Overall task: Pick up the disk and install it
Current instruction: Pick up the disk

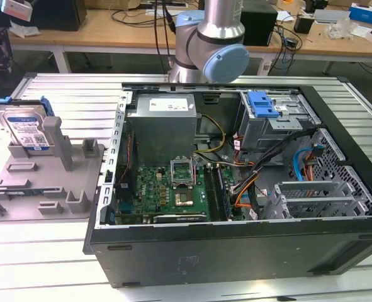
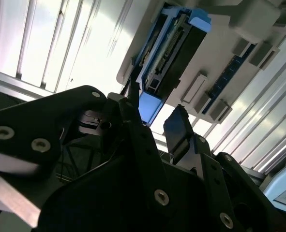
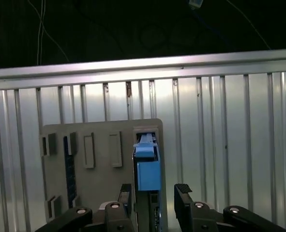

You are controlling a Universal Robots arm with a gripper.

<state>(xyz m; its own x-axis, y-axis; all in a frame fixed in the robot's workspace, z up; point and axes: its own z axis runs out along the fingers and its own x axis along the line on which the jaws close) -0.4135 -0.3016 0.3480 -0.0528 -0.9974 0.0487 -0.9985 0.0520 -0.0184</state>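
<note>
Exterior view, disk: stands on edge in the grey fixture at the exterior view's left. Its white-and-blue label faces the camera, and the blue carrier frames its sides and top.
Exterior view, fixture: lies flat on the ribbed metal table, just beside the open computer case. One of its upright posts rises just right of the disk.
Exterior view, case: lies on its side with the lid off. The motherboard sits at the near left inside and the power supply lies beyond it. A drive cage at the far right bears a blue latch plate.
Exterior view, arm: rises at the far side of the case.
First wrist view, disk: seen edge-on from above, upright in the fixture, with the blue carrier uppermost.
First wrist view, gripper: spread wide, with one black finger to each side of the disk's edge. A gap shows between each finger and the disk.
First wrist view, table: ribbed metal all round the fixture.
Second wrist view, disk: its thin edge and blue rail slant away from the camera, seated in the fixture.
Second wrist view, gripper: wide and holding nothing, with the carrier's blue end in line with the gap. Whether a finger touches it cannot be told.
</note>
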